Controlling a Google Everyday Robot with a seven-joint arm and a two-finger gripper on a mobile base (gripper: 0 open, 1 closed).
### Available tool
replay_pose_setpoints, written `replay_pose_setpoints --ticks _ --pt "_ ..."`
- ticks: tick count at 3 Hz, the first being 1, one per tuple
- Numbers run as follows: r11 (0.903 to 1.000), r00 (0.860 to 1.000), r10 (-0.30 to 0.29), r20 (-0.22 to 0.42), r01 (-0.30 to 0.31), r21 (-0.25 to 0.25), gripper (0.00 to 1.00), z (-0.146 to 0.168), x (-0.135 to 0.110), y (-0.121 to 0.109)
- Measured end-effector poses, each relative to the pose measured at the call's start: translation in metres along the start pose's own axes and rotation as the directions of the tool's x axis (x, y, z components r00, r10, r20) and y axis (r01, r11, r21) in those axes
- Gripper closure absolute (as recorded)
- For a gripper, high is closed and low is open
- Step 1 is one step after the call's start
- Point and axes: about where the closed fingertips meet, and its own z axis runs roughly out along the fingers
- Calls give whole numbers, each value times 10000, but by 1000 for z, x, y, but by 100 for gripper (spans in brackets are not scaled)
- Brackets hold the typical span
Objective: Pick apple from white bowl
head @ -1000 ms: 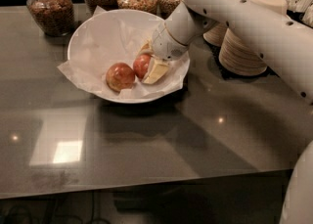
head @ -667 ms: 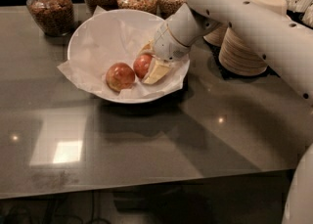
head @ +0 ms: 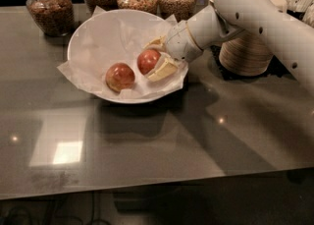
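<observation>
Claw (head: 153,60) grips the apple (head: 147,61), one finger each side, in right half of white bowl (head: 105,30), upper centre of frame; mottled apple (head: 119,76) just left; bowl on table (head: 196,135), jars (head: 46,8) behind

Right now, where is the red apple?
In the camera view, the red apple sits in the right half of the white bowl, with the claw against its right side and the yellow-mottled apple just to its left.

jars (head: 47,8): four, rear | mottled apple (head: 120,75) | paper-bowl stack (head: 245,54): right | table (head: 196,140): dark
</observation>
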Motion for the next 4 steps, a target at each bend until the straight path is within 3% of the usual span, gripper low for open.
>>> replay_pose_setpoints --ticks 1,2,3,4 --pt "9994 9929 74 1186 -113 327 100 -19 -13 -4" --pt "9994 9806 205 1951 -255 231 100 -33 -29 -8" --pt "10000 9771 52 2125 -49 -22 100 -46 -57 -4" --pt "9997 9869 -199 1600 223 -134 100 -53 -78 11"
